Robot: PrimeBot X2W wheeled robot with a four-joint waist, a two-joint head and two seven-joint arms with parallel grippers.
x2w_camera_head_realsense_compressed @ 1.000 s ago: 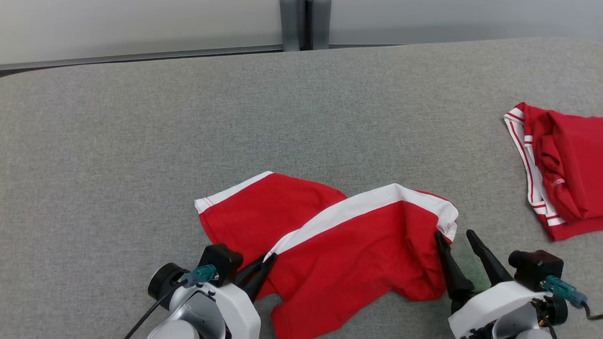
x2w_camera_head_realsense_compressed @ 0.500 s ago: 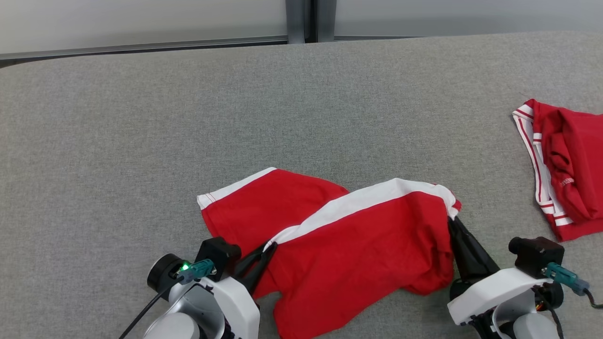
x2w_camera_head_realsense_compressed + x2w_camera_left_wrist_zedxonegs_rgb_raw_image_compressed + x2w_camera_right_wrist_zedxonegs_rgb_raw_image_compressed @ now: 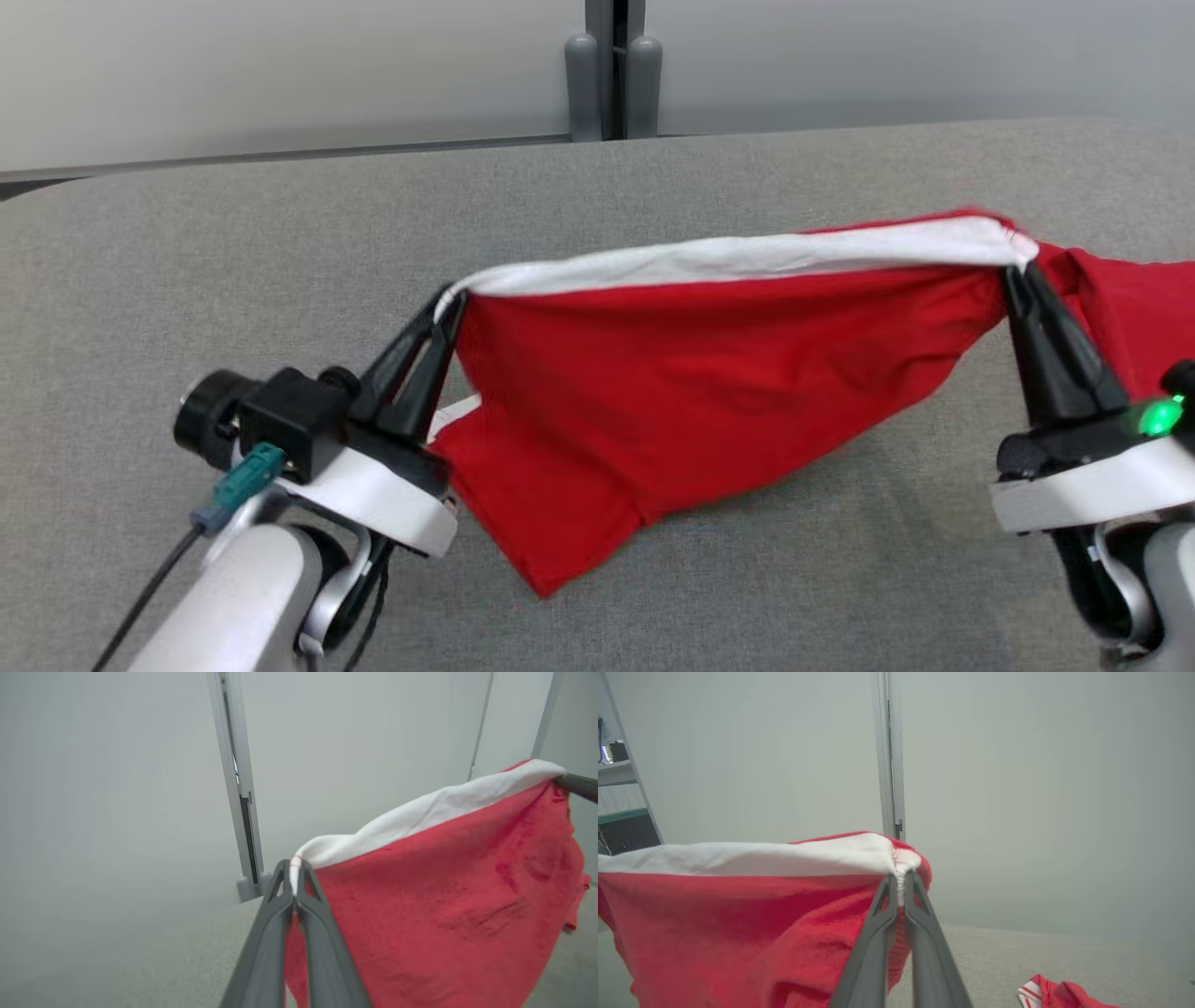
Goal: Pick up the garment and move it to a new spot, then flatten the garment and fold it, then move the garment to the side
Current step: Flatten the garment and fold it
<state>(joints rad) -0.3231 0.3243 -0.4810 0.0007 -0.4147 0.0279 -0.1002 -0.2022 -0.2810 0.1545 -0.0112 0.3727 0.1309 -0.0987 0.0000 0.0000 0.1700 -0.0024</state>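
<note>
The garment (image 3: 691, 392) is red cloth with a white band along its top edge, lifted off the grey table (image 3: 653, 177) and stretched between both arms. My left gripper (image 3: 451, 306) is shut on the band's left corner, seen pinched in the left wrist view (image 3: 294, 868). At the right, my right gripper (image 3: 1016, 271) is shut on the other corner of the garment (image 3: 738, 914), the pinch showing in the right wrist view (image 3: 901, 877). The red body hangs below the band, its lowest point drooping toward the table at lower centre.
A second red garment with white stripes (image 3: 1130, 308) lies on the table's right side behind my right gripper, also in the right wrist view (image 3: 1057, 994). A grey post (image 3: 611, 70) and pale wall stand behind the table's far edge.
My right gripper closed on the band's right corner. Both arms then rose and spread apart, lifting the garment off the table and pulling its white band taut. The head camera shifted too.
</note>
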